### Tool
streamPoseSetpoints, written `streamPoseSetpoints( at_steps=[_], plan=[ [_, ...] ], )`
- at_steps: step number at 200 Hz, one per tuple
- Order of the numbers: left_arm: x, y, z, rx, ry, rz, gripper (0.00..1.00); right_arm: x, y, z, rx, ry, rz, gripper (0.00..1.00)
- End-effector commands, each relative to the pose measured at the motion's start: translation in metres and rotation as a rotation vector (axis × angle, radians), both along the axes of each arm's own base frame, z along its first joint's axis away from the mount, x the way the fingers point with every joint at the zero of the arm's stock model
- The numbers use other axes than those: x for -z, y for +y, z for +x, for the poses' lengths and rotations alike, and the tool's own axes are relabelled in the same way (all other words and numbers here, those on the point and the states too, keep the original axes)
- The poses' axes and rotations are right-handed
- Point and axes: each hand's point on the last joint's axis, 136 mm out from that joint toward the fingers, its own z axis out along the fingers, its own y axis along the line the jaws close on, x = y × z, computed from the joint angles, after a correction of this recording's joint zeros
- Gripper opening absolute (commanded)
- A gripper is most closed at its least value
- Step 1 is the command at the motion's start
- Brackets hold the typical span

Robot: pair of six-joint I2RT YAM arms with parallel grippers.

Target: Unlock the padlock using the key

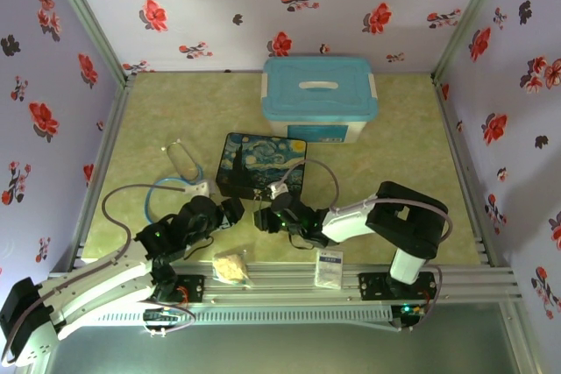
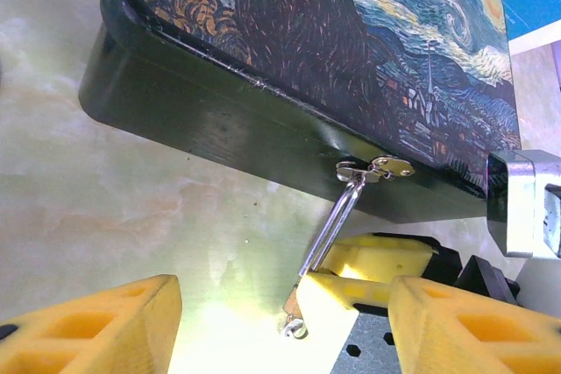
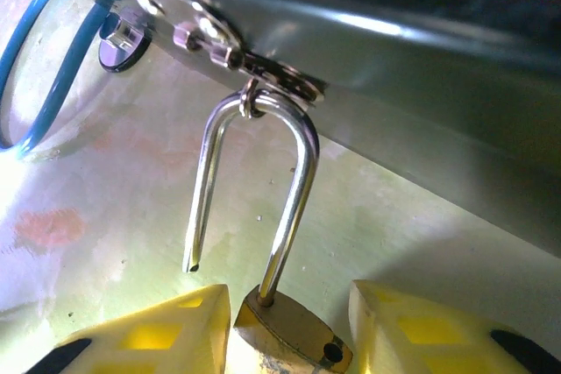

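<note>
**A:** Where's the lock, quick?

**B:** The padlock [image 3: 285, 339] hangs by its shackle [image 3: 294, 208] from the hasp [image 3: 206, 41] on the front wall of the painted box [image 1: 263, 164]. Your right gripper [image 3: 289, 304] is closing on the brass body. One shackle leg is out of the body, so it looks unlocked to me.

**A:** And the key?

**B:** Can't tell for sure. A small metal bit [image 2: 294, 328] at the lock's lower end may be it. Your left gripper [image 2: 285, 299] is spread and empty, just beside the lock.

**A:** How do you do this step well?

**B:** Grip the body firmly with the right and don't drag on the hasp. Line the left up with the lock's lower end. Close on the metal bit, not the shackle, and make one small twist.

**A:** Counts?

**B:** One padlock, one hasp, one painted box, one blue-lidded tub [image 1: 320, 98], one blue cable [image 3: 70, 72], one small bag [image 1: 232, 267], one white packet [image 1: 330, 269], two grippers.
</note>
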Motion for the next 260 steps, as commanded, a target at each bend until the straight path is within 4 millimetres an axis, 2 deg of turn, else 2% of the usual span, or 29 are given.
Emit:
streamPoseSetpoints(
  at_steps=[1, 28, 43, 75, 118, 142, 165, 179, 196, 240, 260],
  plan=[
    [-0.002, 0.000, 0.003, -0.006, -0.015, -0.009, 0.64, 0.023, -0.012, -0.005, -0.006, 0.019, -0.085, 0.41],
    [-0.007, 0.000, 0.005, -0.007, -0.030, -0.001, 0.64, 0.026, -0.008, -0.005, -0.009, 0.024, -0.073, 0.38],
    [-0.008, 0.001, 0.006, -0.008, -0.033, 0.002, 0.64, 0.028, -0.008, -0.005, 0.003, 0.030, -0.054, 0.30],
    [-0.010, 0.001, 0.008, -0.007, -0.041, 0.010, 0.64, 0.028, -0.009, -0.005, 0.027, 0.052, 0.000, 0.22],
    [-0.036, 0.008, 0.021, -0.009, -0.103, 0.113, 0.65, 0.022, -0.016, -0.004, 0.082, 0.082, 0.081, 0.12],
    [-0.056, 0.011, 0.041, -0.016, -0.163, 0.170, 0.67, 0.018, -0.022, -0.002, 0.126, 0.112, 0.146, 0.10],
    [-0.061, 0.012, 0.067, -0.022, -0.187, 0.196, 0.70, 0.017, -0.025, -0.001, 0.181, 0.156, 0.202, 0.08],
    [-0.056, 0.016, 0.083, -0.040, -0.185, 0.243, 0.71, 0.022, -0.027, -0.001, 0.225, 0.197, 0.202, 0.08],
    [-0.047, 0.019, 0.101, -0.052, -0.177, 0.278, 0.72, 0.021, -0.027, -0.002, 0.251, 0.214, 0.241, 0.08],
    [-0.038, 0.003, 0.136, 0.042, -0.211, 0.324, 0.73, 0.031, -0.034, -0.004, 0.342, 0.256, 0.255, 0.07],
    [-0.030, 0.000, 0.143, 0.058, -0.186, 0.303, 0.73, 0.034, -0.034, -0.003, 0.374, 0.274, 0.298, 0.06]
  ],
)
